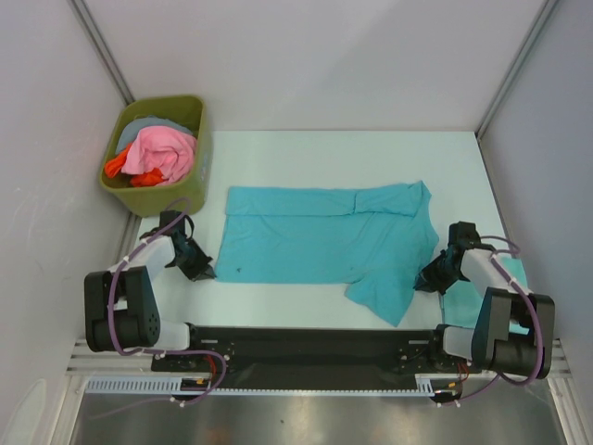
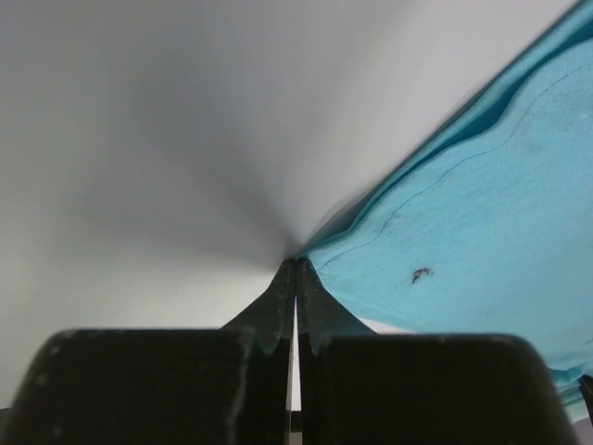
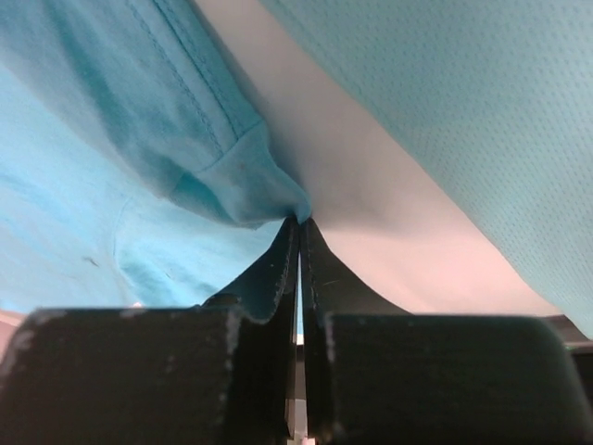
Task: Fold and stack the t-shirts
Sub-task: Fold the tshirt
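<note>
An olive bin [image 1: 119,139] in the upper left of the overhead view holds pink clothes [image 1: 162,153] and orange ones, well apart from the turquoise t-shirt [image 1: 306,241], which is spread mid-table [image 1: 324,153] with its top edge folded over. The left gripper [image 1: 198,271] is pinched tight on its lower-left corner, the right gripper [image 1: 428,278] likewise on a sleeve hem at lower right. A second teal cloth [image 3: 463,111] lies mostly hidden under the right arm.

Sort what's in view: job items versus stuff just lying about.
Job: spread turquoise fabric t-shirt; teal fabric piece under the right arm; left end effector, right end effector, both shut on that t-shirt.
Lying about: olive-green plastic bin; pink, orange and grey clothes in it.
</note>
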{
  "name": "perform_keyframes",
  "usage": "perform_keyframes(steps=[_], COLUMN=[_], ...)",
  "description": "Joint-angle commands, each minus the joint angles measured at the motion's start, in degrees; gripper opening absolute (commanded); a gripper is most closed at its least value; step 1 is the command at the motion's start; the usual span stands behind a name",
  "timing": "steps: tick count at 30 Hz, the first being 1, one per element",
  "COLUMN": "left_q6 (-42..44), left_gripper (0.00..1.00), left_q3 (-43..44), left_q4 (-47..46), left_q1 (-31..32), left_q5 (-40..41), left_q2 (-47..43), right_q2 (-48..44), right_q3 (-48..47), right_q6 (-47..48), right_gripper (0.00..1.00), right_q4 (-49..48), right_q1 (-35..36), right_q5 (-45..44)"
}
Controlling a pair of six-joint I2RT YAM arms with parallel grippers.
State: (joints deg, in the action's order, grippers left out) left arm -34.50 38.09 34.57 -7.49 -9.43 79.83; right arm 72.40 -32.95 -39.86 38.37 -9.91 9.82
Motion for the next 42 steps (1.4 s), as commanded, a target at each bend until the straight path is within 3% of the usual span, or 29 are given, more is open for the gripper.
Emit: perform_keyframes(steps=[1,10,21,42], left_q6=[-0.2,-2.2,1.5,1.9], left_gripper=[0.00,0.00,0.00,0.00], left_q3=[0.5,-0.1,8.0,30.3], left_q4=[-1.8,-0.9,1.4,0.5], left_q1=[-0.5,-0.5,1.6,5.4], left_q5=[5.9,4.9,5.7,6.9], left_q2=[-1.8,-7.0,-9.5,14.0], right_q2=[-2.9,-10.9,-3.8,23.0], right_q3=[0.1,-5.5,-17.3,-38.8], right_q6=[-0.7,1.9,8.3,13.2], right_gripper=[0.00,0.00,0.00,0.00], right_q4=[1.0,10.3,8.7,4.4], right_q1=[0.1,-1.2,-2.2,-3.9], right_q5=[-3.1,-2.9,-2.8,3.2])
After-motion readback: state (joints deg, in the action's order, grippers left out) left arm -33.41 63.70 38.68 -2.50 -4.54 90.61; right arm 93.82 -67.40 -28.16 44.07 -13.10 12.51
